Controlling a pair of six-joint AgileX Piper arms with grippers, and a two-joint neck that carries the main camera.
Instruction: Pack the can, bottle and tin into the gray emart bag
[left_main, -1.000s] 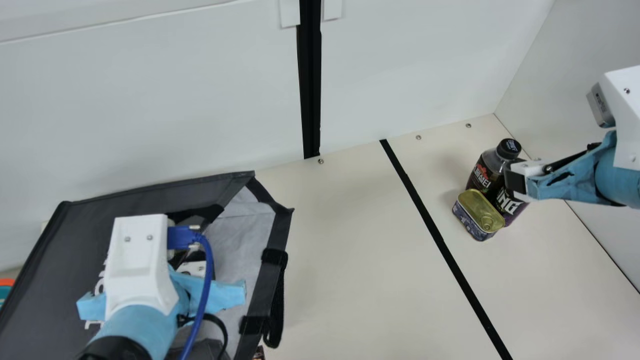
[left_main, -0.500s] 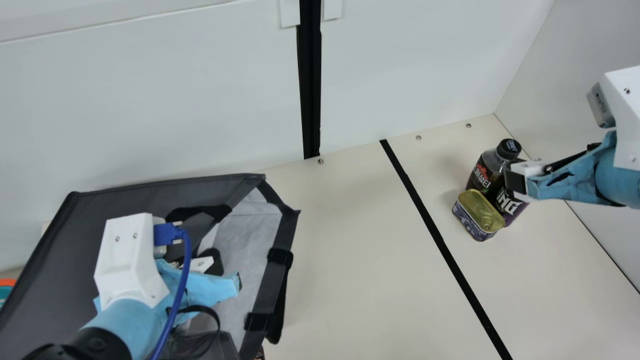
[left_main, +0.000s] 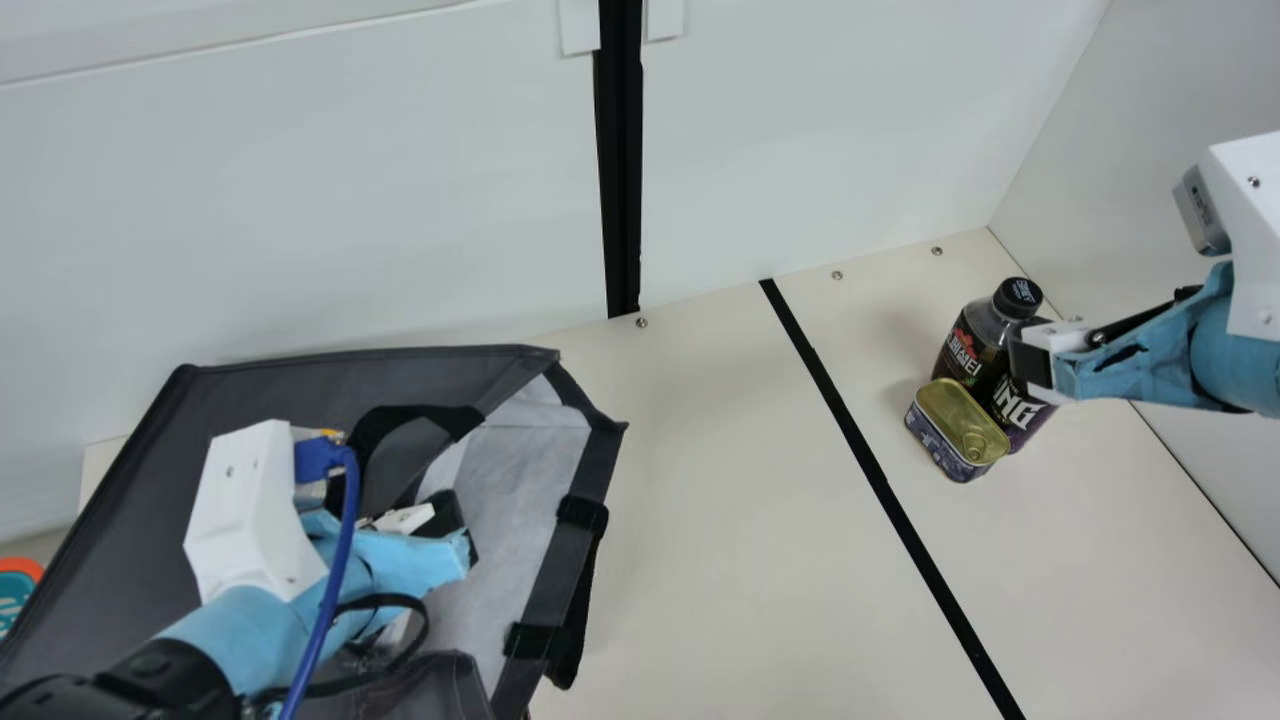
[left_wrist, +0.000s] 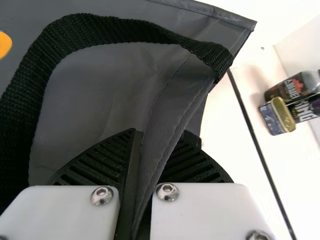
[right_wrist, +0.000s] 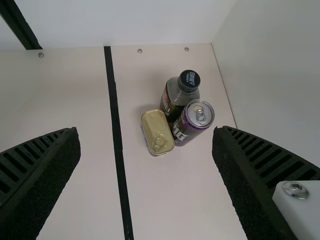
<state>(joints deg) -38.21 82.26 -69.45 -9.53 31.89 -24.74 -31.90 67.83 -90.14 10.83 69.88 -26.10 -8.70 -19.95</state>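
The left tool is clamped on the fabric wall of the gray emart bag, beside its looping strap, probably to steady the bag or draw its mouth wider for packing. The right tool has its fingers well apart, likely to leave room for a grasp, and beyond their tips the bottle, can and tin sit close together on the counter. All three are outside the bag and well apart from the left tool, perhaps waiting until the opening is ready.
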